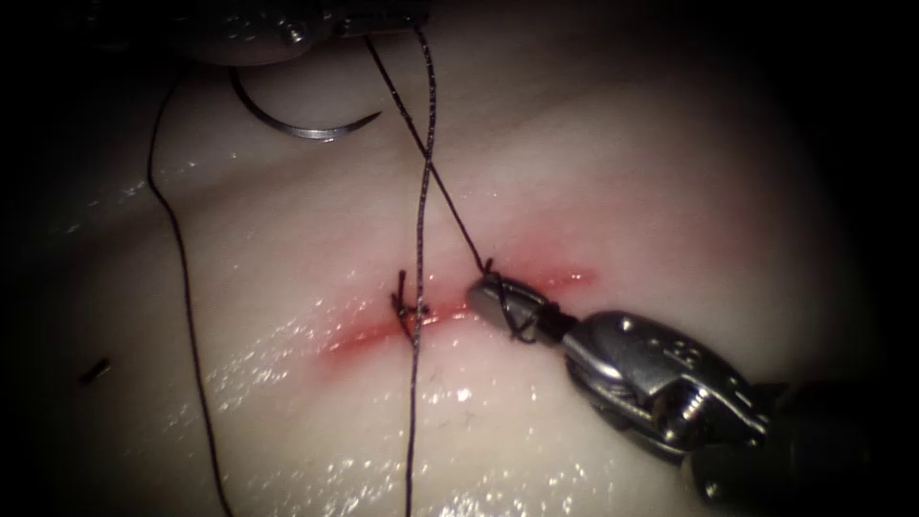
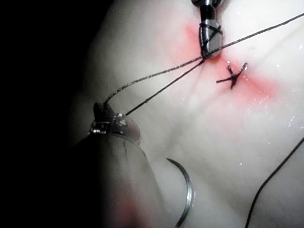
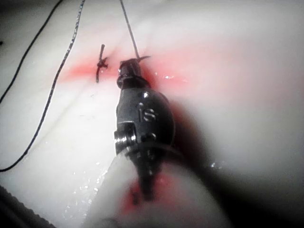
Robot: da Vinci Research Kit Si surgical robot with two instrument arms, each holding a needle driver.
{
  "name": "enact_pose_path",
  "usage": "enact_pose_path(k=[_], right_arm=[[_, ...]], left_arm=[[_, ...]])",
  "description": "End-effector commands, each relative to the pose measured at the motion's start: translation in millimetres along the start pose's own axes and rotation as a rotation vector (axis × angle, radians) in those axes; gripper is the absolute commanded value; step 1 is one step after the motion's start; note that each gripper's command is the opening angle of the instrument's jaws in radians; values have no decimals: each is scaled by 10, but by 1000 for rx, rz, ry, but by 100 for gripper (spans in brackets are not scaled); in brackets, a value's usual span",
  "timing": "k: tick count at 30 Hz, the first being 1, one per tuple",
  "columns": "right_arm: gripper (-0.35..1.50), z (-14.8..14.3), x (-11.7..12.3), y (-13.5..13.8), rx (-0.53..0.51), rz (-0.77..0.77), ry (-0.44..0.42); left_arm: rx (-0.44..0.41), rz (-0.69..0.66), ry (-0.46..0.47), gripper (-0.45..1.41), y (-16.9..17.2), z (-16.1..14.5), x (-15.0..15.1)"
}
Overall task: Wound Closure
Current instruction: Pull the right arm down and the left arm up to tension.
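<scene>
Endoscope view: tissue (image 1: 670, 172) with cut (image 1: 383, 330). Right tool (image 1: 503, 302), fingers closed, thread (image 1: 421, 191) wrapped round them, tip at the cut. Left tool (image 1: 383, 19) fingers closed on thread. Needle (image 1: 302, 124) lies free on tissue just below the left fingers. Knot (image 1: 407, 308) left of right fingers.

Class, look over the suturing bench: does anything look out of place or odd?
Yes. The needle lies loose on the tissue, away from the cut, held by neither tool. Thread is wrapped around the right end effector, whose closed jaws hold a strand. The left end effector holds thread too.
</scene>
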Motion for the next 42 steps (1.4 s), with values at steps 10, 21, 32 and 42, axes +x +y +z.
enact_pose_path(k=[10,21,32,42], right_arm=[[-35,2,-21,-1,-2,-504,8],[-35,-7,-25,-15,-122,-664,-4],[-35,-14,-26,-25,-122,-585,-29],[-35,-36,-36,-41,-100,-555,-35]], left_arm=[[-6,1,-21,-45,-28,22,-49],[-3,-34,-28,-45,-49,29,-75],[23,-75,-45,-45,-77,25,-94],[89,-45,-97,-45,-103,22,-111]])
